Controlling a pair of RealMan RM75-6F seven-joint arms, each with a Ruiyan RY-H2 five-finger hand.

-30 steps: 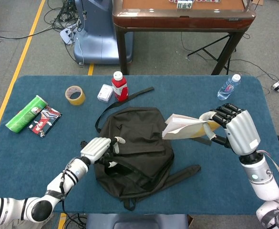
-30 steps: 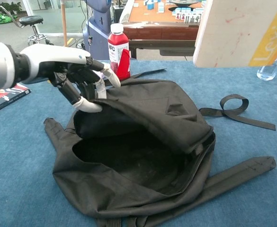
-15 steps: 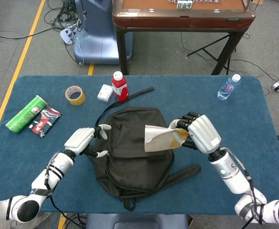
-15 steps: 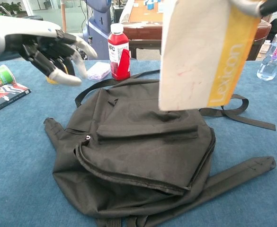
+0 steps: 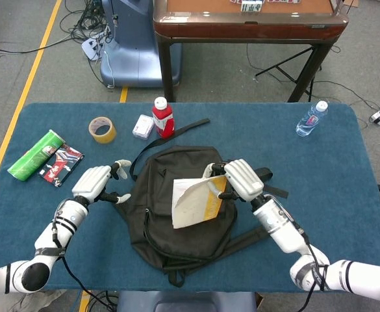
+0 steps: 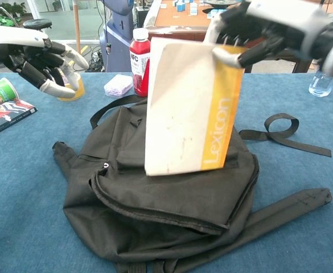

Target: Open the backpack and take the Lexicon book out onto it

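The black backpack lies flat in the middle of the blue table, its flap down over the opening. My right hand grips the top edge of the Lexicon book, a cream book with a yellow spine. The book stands nearly upright with its lower edge on or just above the backpack's top; I cannot tell which. My left hand hovers left of the backpack, apart from it, fingers curled and holding nothing.
A red bottle and a small white packet stand behind the backpack. A tape roll, a green can and a magazine lie at the left. A water bottle stands far right. Straps trail right.
My right hand carried the book from the right and lowered it over the backpack. My left hand let go of the flap and drew away left; the backpack flap fell closed.
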